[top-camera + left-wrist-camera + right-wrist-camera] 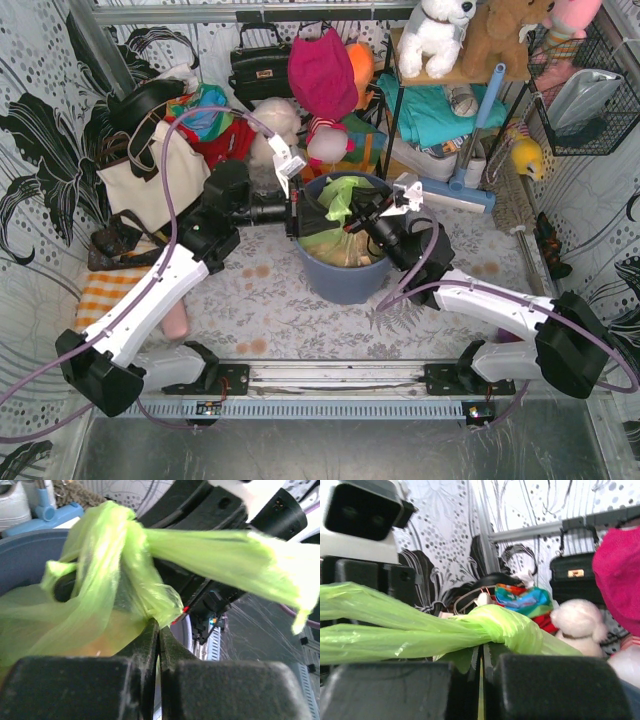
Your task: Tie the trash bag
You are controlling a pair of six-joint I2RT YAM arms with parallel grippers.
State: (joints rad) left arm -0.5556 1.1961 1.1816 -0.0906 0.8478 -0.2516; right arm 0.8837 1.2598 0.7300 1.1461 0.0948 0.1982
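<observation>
Trash bag [341, 197] is being pinched tight by left tool [159, 627] & right tool [481, 652]; thin film prob. being overstretched, so tear or slip-out is being risked

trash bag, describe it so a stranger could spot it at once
Find the blue-grey round bin mid-scene in the top view. The trash bag sits inside it, top gathered above the rim. Only it is thin, translucent lime-green plastic, unlike the opaque white tote bag at left.

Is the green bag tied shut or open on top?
Not tied yet: the trash bag is bunched up on top, the left claw and right claw each pinching plastic.
</observation>
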